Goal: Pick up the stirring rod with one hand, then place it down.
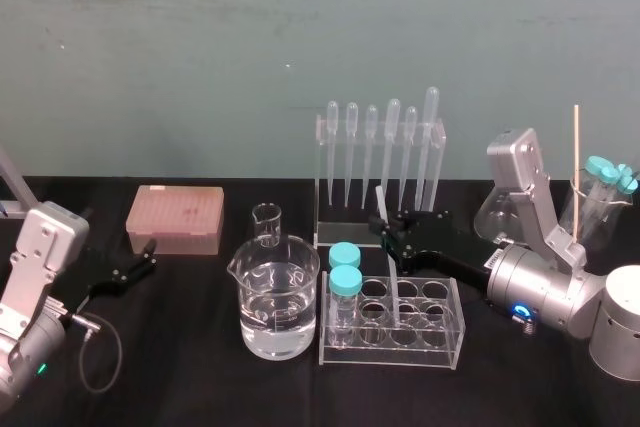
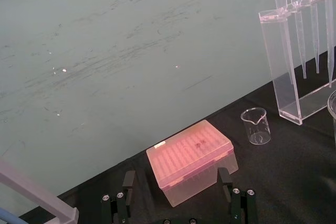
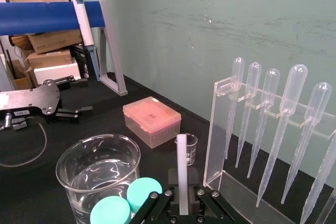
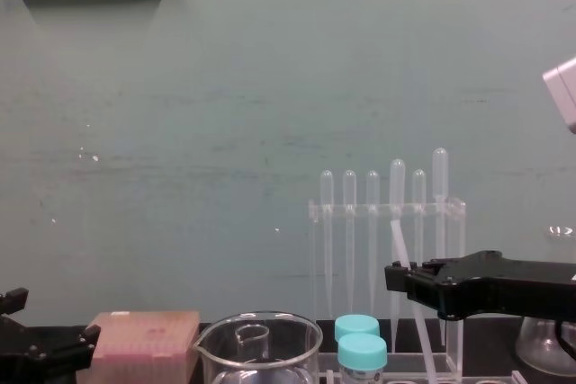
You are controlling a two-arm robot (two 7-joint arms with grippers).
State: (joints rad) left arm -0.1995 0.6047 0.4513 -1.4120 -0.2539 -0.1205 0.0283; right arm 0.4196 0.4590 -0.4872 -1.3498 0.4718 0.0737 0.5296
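Note:
The stirring rod [image 1: 396,287] is a thin translucent-white stick that stands tilted in the clear test-tube rack [image 1: 440,342], its top leaning toward the pipette stand. My right gripper [image 1: 388,232] reaches in from the right and is shut on the rod's upper part. In the right wrist view the rod [image 3: 181,163] rises straight up from between the two black fingers [image 3: 170,195]. From the chest view the rod [image 4: 397,242] slants up out of the black gripper [image 4: 400,278]. My left gripper [image 1: 148,259] rests open at the far left, near the pink box.
A large beaker of water [image 1: 275,297] and a small empty beaker [image 1: 267,222] stand left of the rack. Two teal-capped tubes [image 1: 345,269] sit in the rack's left end. The pipette stand [image 1: 380,162] is behind, a pink tip box [image 1: 175,217] at left, a flask [image 1: 595,207] at far right.

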